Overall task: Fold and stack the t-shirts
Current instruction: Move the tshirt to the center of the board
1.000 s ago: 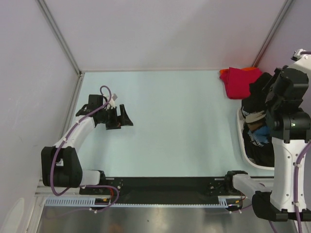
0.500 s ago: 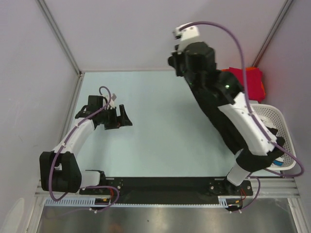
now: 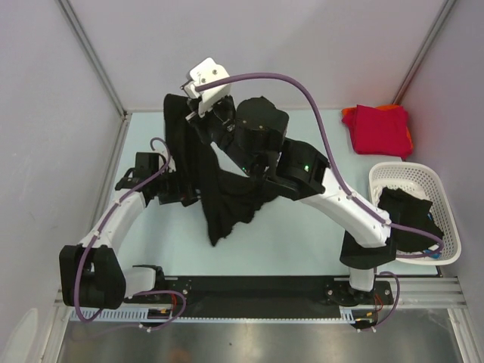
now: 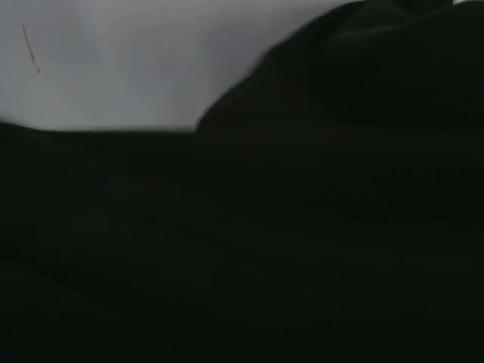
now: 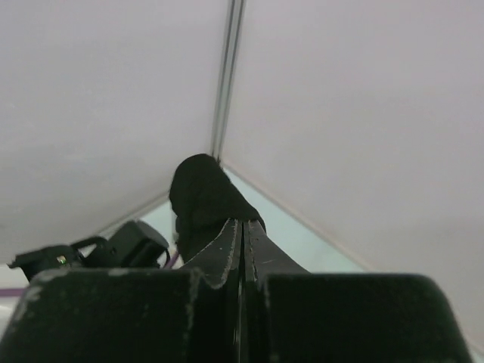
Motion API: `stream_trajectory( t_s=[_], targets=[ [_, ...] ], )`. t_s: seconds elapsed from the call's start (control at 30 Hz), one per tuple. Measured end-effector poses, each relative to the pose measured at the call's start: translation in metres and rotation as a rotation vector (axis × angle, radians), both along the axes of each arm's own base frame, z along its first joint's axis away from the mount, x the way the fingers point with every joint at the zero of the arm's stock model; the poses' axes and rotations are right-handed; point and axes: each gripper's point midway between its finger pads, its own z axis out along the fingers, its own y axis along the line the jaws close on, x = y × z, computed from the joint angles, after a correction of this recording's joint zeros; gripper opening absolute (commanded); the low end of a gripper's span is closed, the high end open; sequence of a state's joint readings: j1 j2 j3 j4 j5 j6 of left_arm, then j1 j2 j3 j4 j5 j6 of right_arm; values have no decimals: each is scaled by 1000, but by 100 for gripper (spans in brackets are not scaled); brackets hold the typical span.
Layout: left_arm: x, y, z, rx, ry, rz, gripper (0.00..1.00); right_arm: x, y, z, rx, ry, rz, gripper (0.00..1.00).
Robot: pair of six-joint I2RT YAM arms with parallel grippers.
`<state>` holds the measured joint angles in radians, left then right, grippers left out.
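Black t-shirt (image 3: 219, 197) aloft
Right gripper (image 5: 242, 223) pinches its top; the cloth hangs down across the spread left gripper (image 3: 178, 190).

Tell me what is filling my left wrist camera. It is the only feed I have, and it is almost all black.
Observer: A black shirt hangs right in front of your lens.
Operator: Say what is holding it up.
Observer: The right end effector is shut on a bunched corner of it, lifted high over the table.
Operator: Report where the other shirts are.
Observer: A red shirt lies folded in the far right corner, with orange cloth showing beneath it. More dark cloth sits in the white basket on the right.
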<state>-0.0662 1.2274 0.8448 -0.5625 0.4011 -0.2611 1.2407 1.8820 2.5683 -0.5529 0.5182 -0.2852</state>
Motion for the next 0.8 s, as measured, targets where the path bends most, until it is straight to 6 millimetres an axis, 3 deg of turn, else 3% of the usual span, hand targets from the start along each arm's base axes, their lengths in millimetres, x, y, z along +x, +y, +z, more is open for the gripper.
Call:
stream_trajectory(
  t_s=[0.13, 0.3, 0.43, 0.53, 0.63, 0.73, 0.8],
  targets=[
    [-1, 1, -2, 4, 4, 4, 95, -8, 0, 27, 75, -64, 11, 0],
    [0, 1, -2, 4, 3, 4, 94, 13, -24, 23, 14, -112, -103, 0],
    [2, 4, -3, 22, 1, 15, 93, 38, -62, 33, -67, -192, -280, 0],
    [8, 20, 4, 108, -7, 73, 91, 52, -98, 43, -120, -242, -424, 0],
    [28, 59, 39, 290, -68, 222, 91, 68, -137, 48, -160, -262, -566, 0],
    [50, 89, 94, 394, -171, 370, 89, 87, -176, 44, -180, -243, -686, 0],
    [63, 97, 132, 400, -252, 447, 89, 100, -196, 34, -186, -218, -739, 0]
  ],
)
